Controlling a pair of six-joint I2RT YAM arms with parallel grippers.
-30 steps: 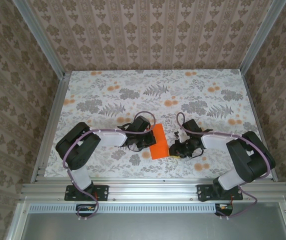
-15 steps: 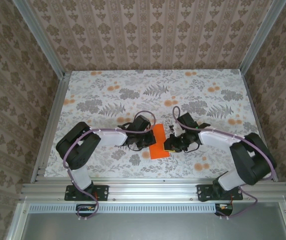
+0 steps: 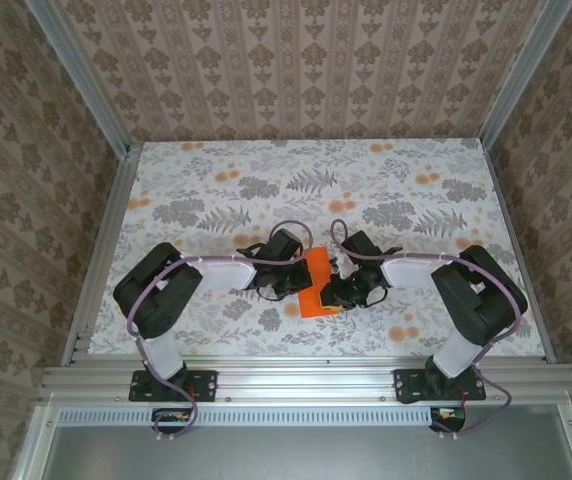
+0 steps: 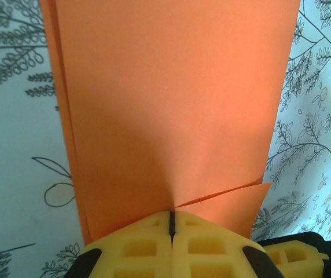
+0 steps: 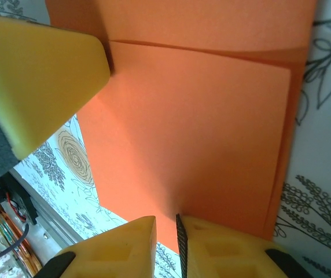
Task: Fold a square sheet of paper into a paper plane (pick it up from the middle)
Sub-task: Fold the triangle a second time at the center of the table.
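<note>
The square sheet of paper [image 3: 318, 280] is bright orange and folded into layers, a narrow rectangle held just above the table between the two arms. No paper plane is in view. My left gripper [image 3: 300, 279] is shut on the paper's near edge [image 4: 171, 104], its yellow fingertips [image 4: 148, 243] pressed together with a loose flap [image 4: 235, 202] splaying to the right. My right gripper [image 3: 339, 290] meets the sheet from the other side. Its jaws [image 5: 166, 231] stand a narrow gap apart at the lower edge of the paper [image 5: 194, 127]. The left finger [image 5: 38, 75] shows at upper left.
The floral-print table [image 3: 216, 200] stretches back to patterned walls. An aluminium rail [image 3: 296, 378] runs along the near edge, just behind the arm bases. Both arms crowd the front middle of the table.
My right gripper has moved left, from a short way off up to the paper's right side. The paper has stayed in place, with the right gripper now covering more of it. The left gripper keeps its hold.
</note>
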